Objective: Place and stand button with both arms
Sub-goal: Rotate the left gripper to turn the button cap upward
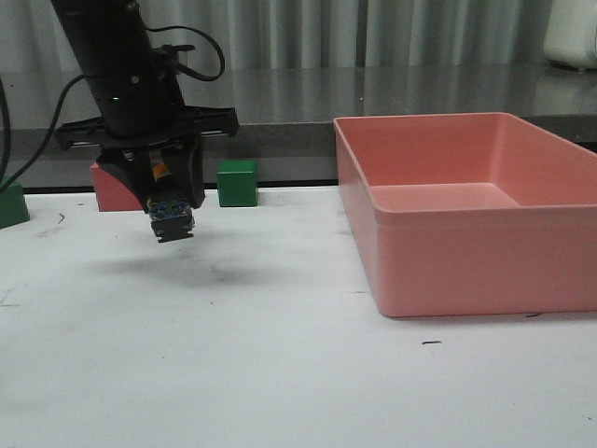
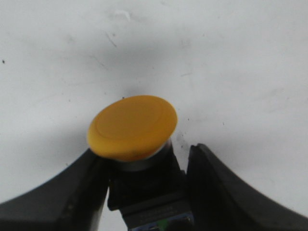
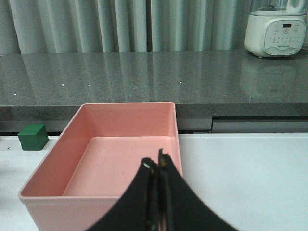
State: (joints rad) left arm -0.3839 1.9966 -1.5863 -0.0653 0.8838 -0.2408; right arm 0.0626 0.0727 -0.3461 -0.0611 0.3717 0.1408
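Left gripper [image 1: 172,222] is clamped on the button [image 1: 171,220], held in the air above the white table [image 1: 280,373], clear of the surface, bluish base end poking out below the fingers. Front view: a pink cube [image 1: 114,189] and a green cube [image 1: 237,183] sit behind the arm, another green cube [image 1: 12,203] at the far left edge, big pink bin [image 1: 466,215] well apart on the right; right arm not visible here. Left wrist view: yellow cap [image 2: 132,127] faces the camera, silver collar under it, black body pinched between the two fingers [image 2: 226,192], table below with scuff marks. Right wrist view: right gripper [image 3: 158,192] is closed on nothing, hovering short of the near end of the bin. Handling guess: button looks light, rigid, hard plastic; the smooth rounded cap is likely slippery, so the flat black body is the better place to grip. Probably top-heavy, may tip when stood.
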